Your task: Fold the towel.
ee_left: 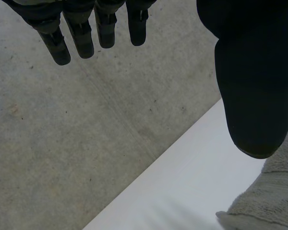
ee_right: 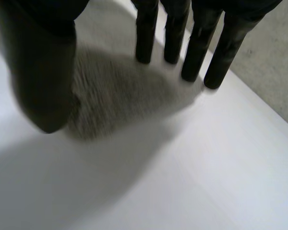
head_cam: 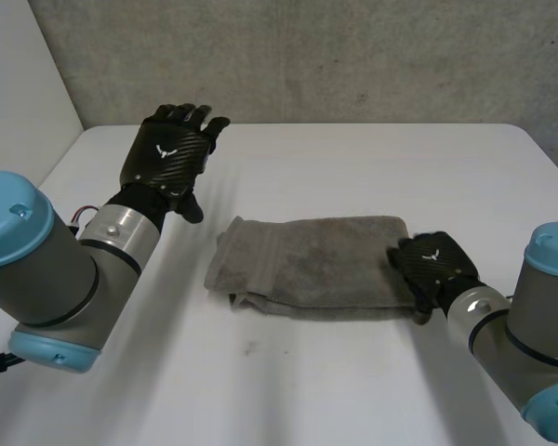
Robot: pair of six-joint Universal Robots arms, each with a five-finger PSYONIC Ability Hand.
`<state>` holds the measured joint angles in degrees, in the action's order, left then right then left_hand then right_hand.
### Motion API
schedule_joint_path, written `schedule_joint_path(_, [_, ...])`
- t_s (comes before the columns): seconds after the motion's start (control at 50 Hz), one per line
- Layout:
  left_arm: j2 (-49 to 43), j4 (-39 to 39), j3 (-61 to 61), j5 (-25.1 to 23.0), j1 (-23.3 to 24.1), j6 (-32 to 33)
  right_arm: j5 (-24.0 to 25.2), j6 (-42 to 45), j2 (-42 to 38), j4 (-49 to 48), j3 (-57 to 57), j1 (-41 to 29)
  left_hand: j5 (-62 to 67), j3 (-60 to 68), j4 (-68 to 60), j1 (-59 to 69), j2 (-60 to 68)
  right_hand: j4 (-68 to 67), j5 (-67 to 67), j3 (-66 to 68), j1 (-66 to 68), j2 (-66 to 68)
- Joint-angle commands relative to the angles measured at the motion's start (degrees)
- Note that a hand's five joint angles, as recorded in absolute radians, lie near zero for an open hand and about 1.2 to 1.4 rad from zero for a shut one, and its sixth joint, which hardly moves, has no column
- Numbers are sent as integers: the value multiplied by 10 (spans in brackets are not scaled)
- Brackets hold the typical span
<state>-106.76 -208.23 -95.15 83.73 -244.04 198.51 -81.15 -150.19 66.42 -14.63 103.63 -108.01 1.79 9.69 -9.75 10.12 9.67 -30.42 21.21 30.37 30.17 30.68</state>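
A grey towel (head_cam: 312, 265) lies folded into a flat oblong in the middle of the white table (head_cam: 372, 167). My right hand (head_cam: 432, 269) is at the towel's right end, over its edge, with fingers (ee_right: 197, 52) straight and nothing held; under them the towel (ee_right: 115, 96) lies flat. My left hand (head_cam: 172, 153) is raised to the left of the towel, well apart from it, its fingers (ee_left: 79, 36) straight and spread. Just beyond that hand's thumb (ee_left: 254, 86) a corner of the towel (ee_left: 273, 191) shows.
A grey concrete wall (head_cam: 307, 56) stands behind the table's far edge. The white wall panel (head_cam: 19, 84) borders the left side. Bare table surface lies in front of the towel and behind it.
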Motion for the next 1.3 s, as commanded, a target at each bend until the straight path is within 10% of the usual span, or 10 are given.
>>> schedule_joint_path(0.02, [3,0,7,25,3,-1,-6,60,-21,-13,-22,14,-16,5,-5,1,5,-490,482,490,492,487])
schedule_joint_path(0.16, [11,2,11,42,2,-5,-8,69,-11,-16,-99,-2,-16,5,-5,1,5,-496,488,496,498,493])
schedule_joint_path(0.4, [34,10,39,58,-6,-65,-23,145,-89,31,-293,-244,-16,5,-5,1,5,-491,483,492,494,489])
schedule_joint_path(0.46, [36,11,38,60,-5,-72,-66,112,-85,59,-288,-244,-16,5,-5,1,5,115,-123,-114,-112,-117])
schedule_joint_path(0.54, [37,22,37,60,-3,-78,-95,40,-62,58,-243,-212,-16,5,-5,1,5,146,-154,-146,-144,-149])
schedule_joint_path(0.74, [39,115,93,65,7,-84,11,-80,22,35,-50,-35,-16,5,-5,1,5,128,-136,-127,-125,-130])
schedule_joint_path(0.9, [40,352,237,86,8,-220,8,-60,-5,-11,-4,-5,-16,5,-5,1,5,-48,40,49,51,46])
schedule_joint_path(1.02, [39,452,291,81,-12,-302,-14,28,-27,-14,-25,-4,-16,5,-5,1,5,-494,486,495,497,492])
schedule_joint_path(1.3, [38,481,297,81,-38,-329,-59,183,-48,-33,-171,-160,-16,5,-5,1,5,-496,488,496,498,493])
